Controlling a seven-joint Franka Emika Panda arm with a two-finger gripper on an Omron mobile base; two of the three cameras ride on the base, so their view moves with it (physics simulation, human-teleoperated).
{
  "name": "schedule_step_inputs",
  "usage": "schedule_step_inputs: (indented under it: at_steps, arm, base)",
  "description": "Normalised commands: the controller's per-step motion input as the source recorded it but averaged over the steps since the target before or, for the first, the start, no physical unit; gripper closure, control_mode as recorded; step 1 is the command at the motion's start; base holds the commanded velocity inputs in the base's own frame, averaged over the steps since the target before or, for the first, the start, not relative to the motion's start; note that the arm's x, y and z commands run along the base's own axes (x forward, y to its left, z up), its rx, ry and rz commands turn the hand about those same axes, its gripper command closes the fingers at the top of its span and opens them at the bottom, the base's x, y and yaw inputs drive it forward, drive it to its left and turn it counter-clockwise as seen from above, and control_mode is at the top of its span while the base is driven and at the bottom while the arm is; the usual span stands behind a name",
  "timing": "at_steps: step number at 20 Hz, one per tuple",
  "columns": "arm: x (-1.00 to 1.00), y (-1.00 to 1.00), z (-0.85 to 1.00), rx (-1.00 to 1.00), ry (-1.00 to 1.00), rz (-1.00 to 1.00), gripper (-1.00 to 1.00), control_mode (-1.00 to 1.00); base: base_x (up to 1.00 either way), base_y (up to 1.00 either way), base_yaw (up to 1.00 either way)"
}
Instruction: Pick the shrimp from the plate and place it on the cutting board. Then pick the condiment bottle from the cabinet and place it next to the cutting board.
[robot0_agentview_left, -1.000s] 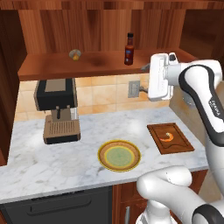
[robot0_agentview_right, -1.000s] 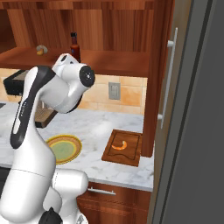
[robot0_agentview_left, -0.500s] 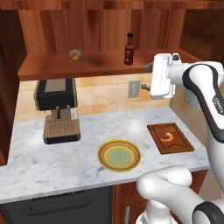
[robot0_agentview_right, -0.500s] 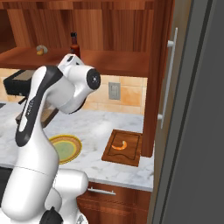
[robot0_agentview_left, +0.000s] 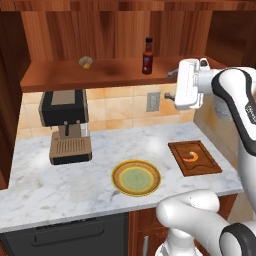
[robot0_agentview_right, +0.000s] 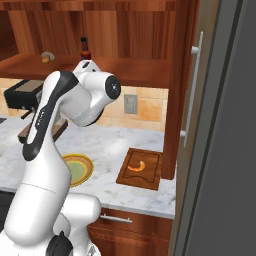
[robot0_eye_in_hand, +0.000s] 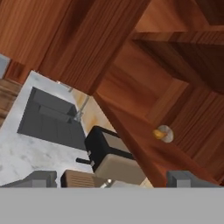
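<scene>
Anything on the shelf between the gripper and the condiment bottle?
No. In the left base view, bare shelf separates the condiment bottle from the open gripper.

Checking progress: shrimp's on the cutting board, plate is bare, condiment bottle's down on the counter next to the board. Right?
Not quite. The condiment bottle stands on the cabinet shelf, as the left base view shows. The shrimp is on the cutting board and the plate is bare.

A: What sat on the bench (robot0_agentview_left: 100, 187)?

B: Well below the fingers (robot0_agentview_left: 171, 84), the cutting board (robot0_agentview_left: 194, 158) lay flat with the shrimp (robot0_agentview_left: 191, 157) on it. The plate (robot0_agentview_left: 136, 177) rested nearby, the coffee machine (robot0_agentview_left: 64, 125) farther off.

A: And the cabinet (robot0_agentview_left: 115, 72) shelf?

B: The condiment bottle (robot0_agentview_left: 147, 56) stood just beside the fingers; a small round yellowish object (robot0_agentview_left: 86, 62) lay farther along.
</scene>
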Motion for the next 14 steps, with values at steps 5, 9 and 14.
schedule_step_inputs:
  at_steps: [5,9,14]
  arm:
    - [0.01,-0.03,0.23,0.00,0.00,0.00,-1.00,-1.00]
    - [0.00,0.00,0.32,0.00,0.00,0.00,-1.00,-1.00]
    - [0.00,0.00,0.29,0.00,0.00,0.00,-1.00,-1.00]
  base:
    - [0.00,0.00,0.00]
    - [0.00,0.00,0.00]
    - [0.00,0.00,0.00]
